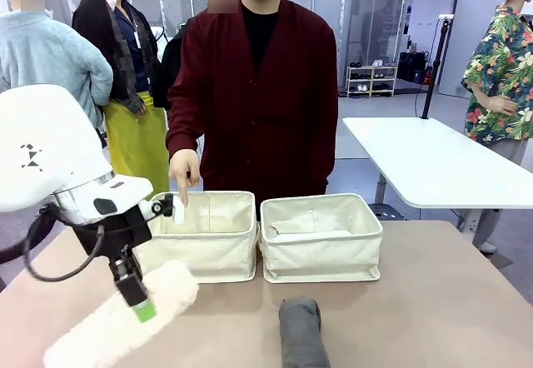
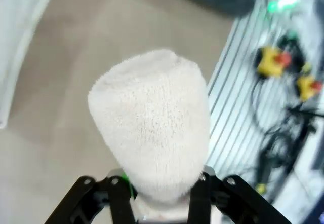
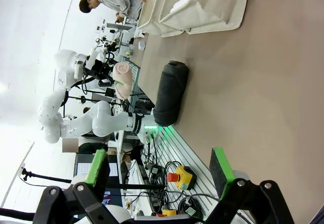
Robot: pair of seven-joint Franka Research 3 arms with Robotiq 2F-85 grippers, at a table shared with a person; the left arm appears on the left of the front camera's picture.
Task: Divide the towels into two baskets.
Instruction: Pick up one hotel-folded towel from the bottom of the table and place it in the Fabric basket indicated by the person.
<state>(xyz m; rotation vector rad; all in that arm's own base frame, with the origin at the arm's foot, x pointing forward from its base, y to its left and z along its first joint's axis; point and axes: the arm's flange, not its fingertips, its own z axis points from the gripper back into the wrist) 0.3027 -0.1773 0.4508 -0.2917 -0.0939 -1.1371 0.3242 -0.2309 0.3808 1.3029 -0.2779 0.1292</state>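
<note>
Cream towel (image 1: 96, 339) clamped in left hand (image 1: 143, 306), long axis diagonal; right hand (image 3: 159, 154) spread.

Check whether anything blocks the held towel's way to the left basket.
Nothing lies between the towel in the left gripper and the left basket. The person's hand points down at its far rim, towards the left end.

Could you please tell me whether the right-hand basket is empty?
Not empty: a white towel lies inside the right-hand basket, visible just over its front wall.
</note>
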